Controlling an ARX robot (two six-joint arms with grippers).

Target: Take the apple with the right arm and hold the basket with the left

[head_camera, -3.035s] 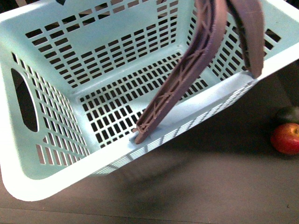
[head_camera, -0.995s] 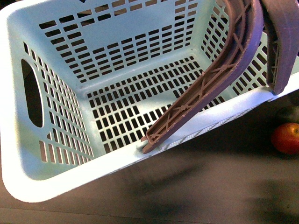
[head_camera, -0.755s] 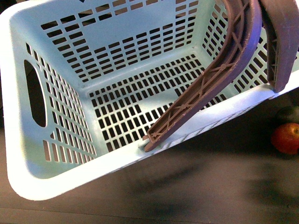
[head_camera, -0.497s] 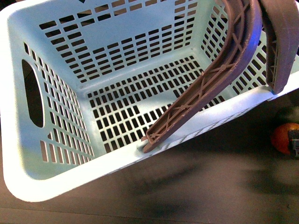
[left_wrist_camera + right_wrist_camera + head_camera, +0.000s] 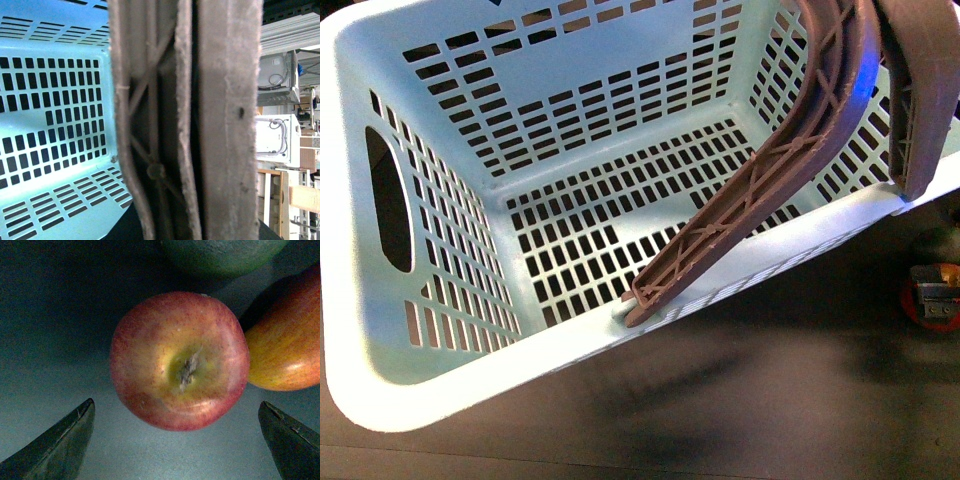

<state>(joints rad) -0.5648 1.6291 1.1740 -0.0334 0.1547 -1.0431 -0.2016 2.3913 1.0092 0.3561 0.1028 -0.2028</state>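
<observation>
- Right wrist view: our right gripper [image 5: 176, 404] hangs wide open over the apple [image 5: 180, 360].
- Basket handles [image 5: 200, 125] hide our left gripper; it is holding them.

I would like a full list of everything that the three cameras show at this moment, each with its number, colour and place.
basket: one, pale mint, fills the front view, nothing inside
handles: two, brownish-purple, raised together above the basket
apple: one, red, on the table right of the basket
green fruit: one, dark green, beside the apple
red-orange fruit: one, close beside the apple
table: one, dark, underneath
right gripper: one, dark, open over the apple
left gripper: not in view
</observation>
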